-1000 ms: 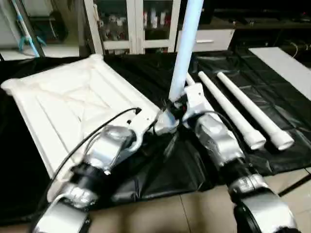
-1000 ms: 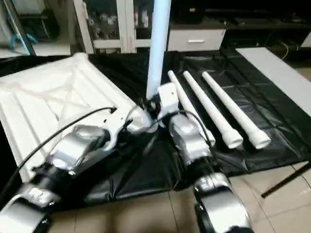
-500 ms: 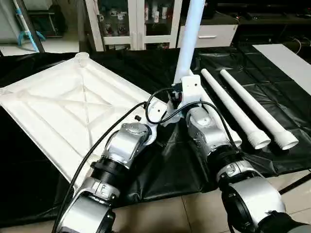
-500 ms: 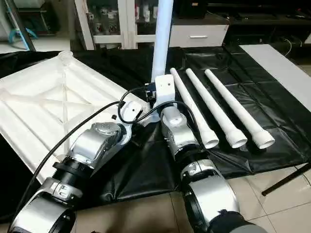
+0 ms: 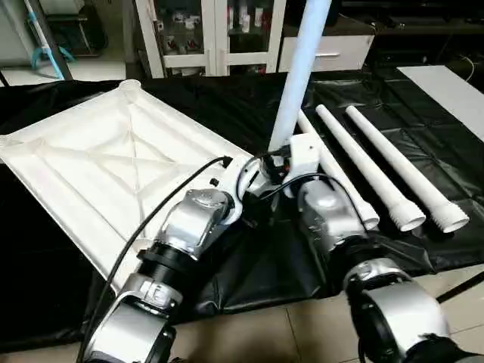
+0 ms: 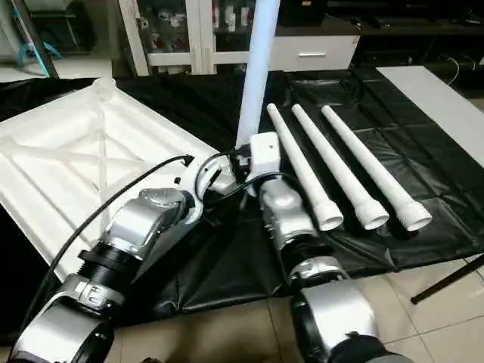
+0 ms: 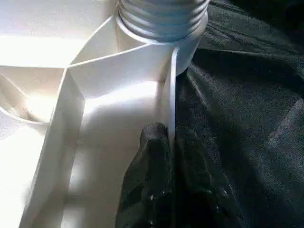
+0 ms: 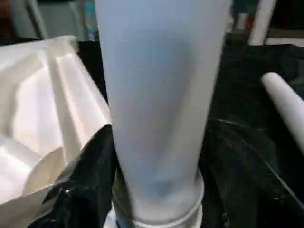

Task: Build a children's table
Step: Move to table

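Note:
The children's table top [image 5: 113,166] lies upside down on the black sheet at the left, its X ribs facing up. One white leg [image 5: 299,76] stands upright in the near right corner socket, and its threaded end [image 7: 161,19] sits in the round socket. My left gripper [image 7: 166,137] is shut on the thin rim wall of the top, right beside that socket. My right gripper [image 5: 283,155] is at the base of the upright leg [image 8: 156,109]. Three more legs [image 6: 299,166] [image 6: 333,166] [image 6: 370,162] lie side by side on the sheet to the right.
A black sheet [image 5: 423,136] covers the work area, with tiled floor along its near edge. A glass-door cabinet [image 5: 219,30] stands at the back. A white board [image 5: 446,83] lies at the far right. A black cable [image 5: 166,204] runs along my left forearm.
The view has barely shifted. Both grippers stay at the corner socket, and the leg still stands upright there.

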{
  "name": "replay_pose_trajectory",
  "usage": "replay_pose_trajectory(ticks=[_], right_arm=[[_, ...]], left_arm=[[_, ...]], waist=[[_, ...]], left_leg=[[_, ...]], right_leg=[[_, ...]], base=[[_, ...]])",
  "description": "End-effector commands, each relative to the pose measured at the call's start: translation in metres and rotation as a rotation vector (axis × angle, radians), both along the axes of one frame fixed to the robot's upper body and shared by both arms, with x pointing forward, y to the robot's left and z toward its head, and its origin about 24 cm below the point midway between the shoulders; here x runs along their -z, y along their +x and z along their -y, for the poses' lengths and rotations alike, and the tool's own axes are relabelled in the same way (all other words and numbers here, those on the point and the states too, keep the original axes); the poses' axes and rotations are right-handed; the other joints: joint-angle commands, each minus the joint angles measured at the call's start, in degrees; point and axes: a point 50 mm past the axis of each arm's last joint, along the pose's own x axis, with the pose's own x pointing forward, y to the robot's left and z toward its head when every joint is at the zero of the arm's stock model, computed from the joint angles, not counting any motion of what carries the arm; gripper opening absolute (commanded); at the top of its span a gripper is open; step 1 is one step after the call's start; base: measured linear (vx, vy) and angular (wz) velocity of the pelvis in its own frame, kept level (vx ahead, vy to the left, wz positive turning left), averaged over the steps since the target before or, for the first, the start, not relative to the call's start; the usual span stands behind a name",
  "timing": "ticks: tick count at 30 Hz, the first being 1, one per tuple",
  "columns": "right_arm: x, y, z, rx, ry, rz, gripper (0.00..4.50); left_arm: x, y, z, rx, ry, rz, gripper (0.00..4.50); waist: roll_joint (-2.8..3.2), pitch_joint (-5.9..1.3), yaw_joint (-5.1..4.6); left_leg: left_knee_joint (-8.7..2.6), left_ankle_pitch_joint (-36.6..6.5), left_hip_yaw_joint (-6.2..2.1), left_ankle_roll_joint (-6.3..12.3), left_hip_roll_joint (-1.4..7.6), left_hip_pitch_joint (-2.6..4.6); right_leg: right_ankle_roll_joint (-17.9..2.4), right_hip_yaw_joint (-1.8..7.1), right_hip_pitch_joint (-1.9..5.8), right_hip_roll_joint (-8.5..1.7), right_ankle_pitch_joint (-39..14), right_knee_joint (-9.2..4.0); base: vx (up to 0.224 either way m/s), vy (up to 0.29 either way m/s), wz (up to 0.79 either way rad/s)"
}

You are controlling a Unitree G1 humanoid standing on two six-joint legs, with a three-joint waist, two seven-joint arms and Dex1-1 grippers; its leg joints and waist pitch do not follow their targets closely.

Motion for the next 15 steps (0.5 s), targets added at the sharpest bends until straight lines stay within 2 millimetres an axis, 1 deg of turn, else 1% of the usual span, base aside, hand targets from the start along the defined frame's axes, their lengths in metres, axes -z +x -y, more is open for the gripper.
replay_pose_trajectory(ticks=[1, 3, 4, 5, 6, 7, 8, 9, 10, 12, 14, 15], right_arm=[[-0.009, -0.001, 0.007, -0.072, 0.029, 0.032, 3.42], [-0.011, -0.003, 0.008, -0.1, 0.032, 0.04, 3.55], [-0.012, -0.004, 0.009, -0.117, 0.033, 0.045, 3.78], [-0.012, -0.004, 0.01, -0.129, 0.035, 0.048, 3.78], [-0.015, -0.006, 0.014, -0.16, 0.035, 0.058, 3.86], [-0.016, -0.007, 0.015, -0.165, 0.034, 0.061, 3.92], [-0.018, -0.01, 0.021, -0.21, 0.029, 0.069, 4.06], [-0.018, -0.01, 0.021, -0.21, 0.029, 0.069, 4.18], [-0.019, -0.011, 0.023, -0.229, 0.029, 0.071, 4.25], [-0.019, -0.013, 0.026, -0.245, 0.027, 0.068, 4.37], [-0.022, -0.015, 0.035, -0.255, 0.027, 0.066, 4.45], [-0.023, -0.015, 0.036, -0.255, 0.03, 0.066, 4.45]], left_arm=[[-0.017, 0.006, -0.005, 0.019, -0.04, 0.091, 0.0], [-0.016, 0.006, -0.005, 0.026, -0.04, 0.088, 0.0], [-0.016, 0.005, -0.005, 0.031, -0.039, 0.086, 0.0], [-0.015, 0.005, -0.005, 0.034, -0.039, 0.084, 0.0], [-0.014, 0.004, -0.005, 0.055, -0.035, 0.076, 0.0], [-0.014, 0.003, -0.005, 0.059, -0.034, 0.075, 0.0], [-0.012, 0.001, -0.005, 0.093, -0.029, 0.062, 0.0], [-0.012, 0.001, -0.005, 0.093, -0.029, 0.062, 0.0], [-0.011, -0.001, -0.005, 0.106, -0.028, 0.056, 0.0], [-0.01, -0.002, -0.005, 0.124, -0.025, 0.049, 0.0], [-0.009, -0.005, -0.007, 0.157, -0.02, 0.039, 0.0], [-0.009, -0.006, -0.007, 0.16, -0.02, 0.038, 0.0]], waist=[[0.0, -4.08, 0.64], [-0.09, -4.04, 0.71], [-0.04, -3.99, 0.63], [-0.04, -3.99, 0.63], [0.21, -3.89, 0.65], [0.25, -3.88, 0.74], [0.26, -3.86, 0.72], [0.23, -3.85, 0.88], [0.26, -3.88, 1.0], [0.23, -3.87, 1.24], [0.17, -3.9, 1.44], [0.23, -3.9, 1.47]], left_leg=[[-2.22, 0.0, -0.27, 10.62, 2.26, 0.58], [-2.17, 0.2, -0.35, 10.69, 2.38, 0.57], [-2.11, -0.2, -0.31, 10.49, 2.27, 0.52], [-2.11, -0.2, -0.31, 10.49, 2.27, 0.52], [-2.13, -1.0, -0.32, 10.04, 2.33, 0.55], [-2.14, -1.2, -0.37, 9.79, 2.38, 0.55], [-2.14, -1.3, -0.35, 9.64, 2.36, 0.55], [-2.15, -1.6, -0.37, 9.62, 2.35, 0.63], [-2.12, -1.4, -0.35, 9.27, 2.39, 0.63], [-2.12, -1.6, -0.35, 9.05, 2.42, 0.62], [-2.08, -1.3, -0.35, 8.83, 2.38, 0.67], [-2.1, -1.3, -0.37, 8.79, 2.37, 0.65]], right_leg=[[-19.0, 1.73, 3.83, -2.81, 11.3, -2.59], [-19.1, 1.69, 3.85, -2.85, 10.8, -2.54], [-19.3, 1.67, 3.79, -2.79, 9.7, -2.57], [-19.3, 1.67, 3.79, -2.79, 9.7, -2.57], [-19.2, 1.7, 3.68, -2.81, 8.2, -2.71], [-19.1, 1.72, 3.71, -2.84, 7.8, -2.72], [-19.0, 1.72, 3.66, -2.8, 7.6, -2.72], [-18.9, 1.7, 3.71, -2.74, 7.4, -2.79], [-19.1, 1.75, 3.58, -2.81, 7.5, -2.71], [-18.8, 1.79, 3.6, -2.82, 7.3, -2.69], [-18.7, 1.81, 3.61, -2.75, 7.6, -2.62], [-18.7, 1.82, 3.6, -2.77, 7.6, -2.6]], base=[[0.0, 0.0, 0.0], [0.0, 0.0, 0.0], [0.0, 0.0, 0.0], [0.0, 0.0, 0.0], [0.0, 0.0, 0.0], [0.0, 0.0, 0.0], [0.0, 0.0, 0.0], [0.0, 0.0, 0.0], [0.0, 0.0, 0.0], [0.0, 0.0, 0.0], [0.0, 0.0, 0.0], [0.0, 0.0, 0.0]])
